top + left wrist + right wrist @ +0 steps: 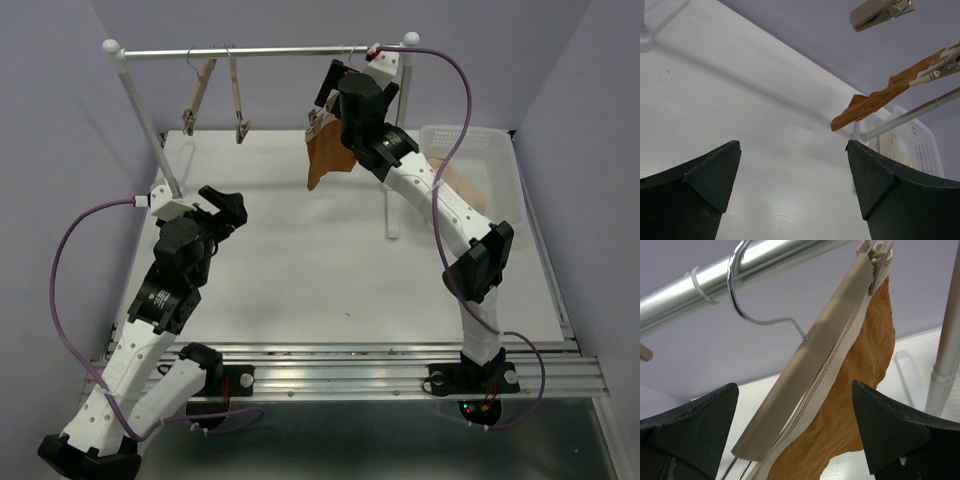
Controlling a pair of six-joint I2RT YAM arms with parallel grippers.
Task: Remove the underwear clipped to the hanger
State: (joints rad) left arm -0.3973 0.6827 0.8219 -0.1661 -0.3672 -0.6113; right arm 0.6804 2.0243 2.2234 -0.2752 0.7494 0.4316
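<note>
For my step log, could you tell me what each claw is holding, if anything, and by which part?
Nothing is held: left claw and right claw both stand open; the underwear hangs ungripped.

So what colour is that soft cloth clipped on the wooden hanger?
Rust-orange underwear with a paler tan waistband, clearest in the right wrist view.

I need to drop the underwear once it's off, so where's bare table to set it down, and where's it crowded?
The widest bare patch of table lies between the left arm and the right arm. A smaller one lies below the empty hangers at rear left. Crowded: rear right, where the underwear, right arm, rack post and basket bunch together.
</note>
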